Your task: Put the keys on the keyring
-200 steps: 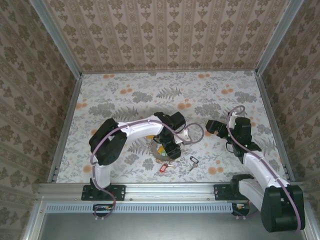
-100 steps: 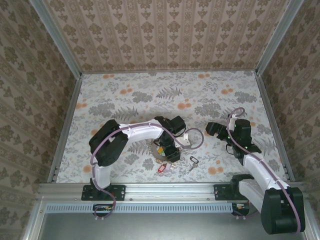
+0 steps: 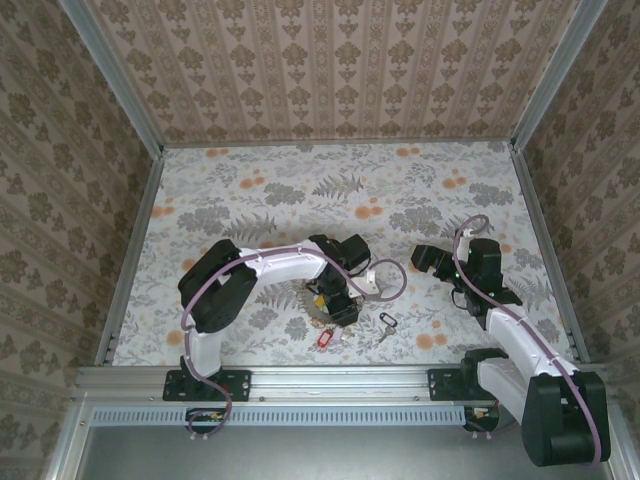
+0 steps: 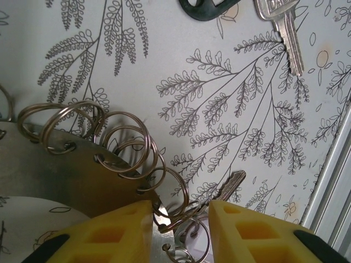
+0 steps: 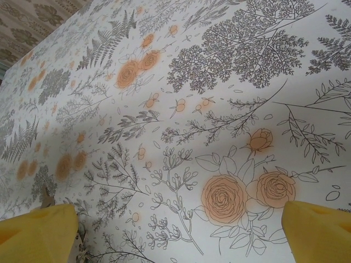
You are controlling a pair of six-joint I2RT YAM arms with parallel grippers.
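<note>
The keyring (image 4: 82, 175) is a dark metal plate with several wire rings (image 4: 131, 148) strung along its rim. It lies under my left gripper (image 3: 338, 305) at the table's centre. In the left wrist view my left gripper (image 4: 181, 211) stands part open, its yellow fingers (image 4: 118, 233) either side of a few small rings and the shank of a silver key (image 4: 233, 183). Nothing looks pinched. Another silver key (image 4: 288, 27) and a black tag (image 4: 205, 8) lie further off. A red-tagged key (image 3: 323, 338) and the black-tagged key (image 3: 388, 321) lie near the front. My right gripper (image 3: 428, 257) hangs wide open, with only cloth between its fingers.
A flowered tablecloth (image 5: 219, 109) covers the table. A metal rail (image 3: 330, 378) runs along the near edge close to the keys. Patterned walls close in the left, right and back. A purple cable (image 3: 385, 285) loops beside the left wrist.
My left gripper has moved slightly nearer and lower over the keyring's near rim, its fingers a little closer together. The right arm has barely shifted.
</note>
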